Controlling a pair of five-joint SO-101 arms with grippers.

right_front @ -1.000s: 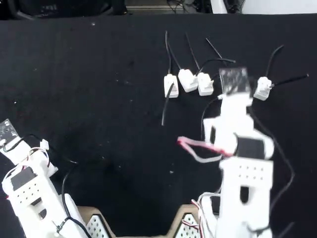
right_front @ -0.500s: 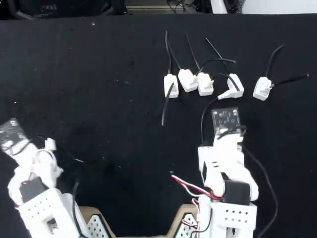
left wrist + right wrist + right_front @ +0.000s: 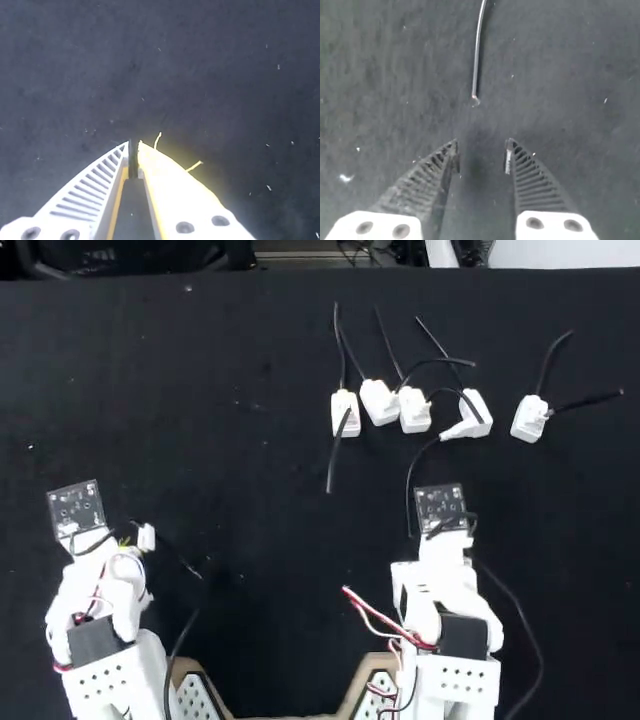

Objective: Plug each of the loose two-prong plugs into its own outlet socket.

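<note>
Your plugs are far away from you right now. A row of five small white plastic blocks [image 3: 414, 410], each with a skinny black wire on it, sits on the far side of the black cloth table [image 3: 200, 390], a bit to the right of the middle. The high view is too far off, so I cannot tell which blocks are plugs and which are sockets, or if any are already pushed together. Your left gripper [image 3: 134, 146] is near you on the left, with its two fingers pressed together and nothing between them. Your right gripper [image 3: 481, 152] is near you too, more to the right, with its fingers spread apart and nothing between them. The end of a thin black cord [image 3: 479, 50] lies on the cloth just past its tips. I think the blocks will be light and hard, and they may slide on the cloth when you bump them. The wires look soft and bendy, so they may pull a block sideways. Grab a block by its two flat sides, not by the wire and not by the metal prongs.
</note>
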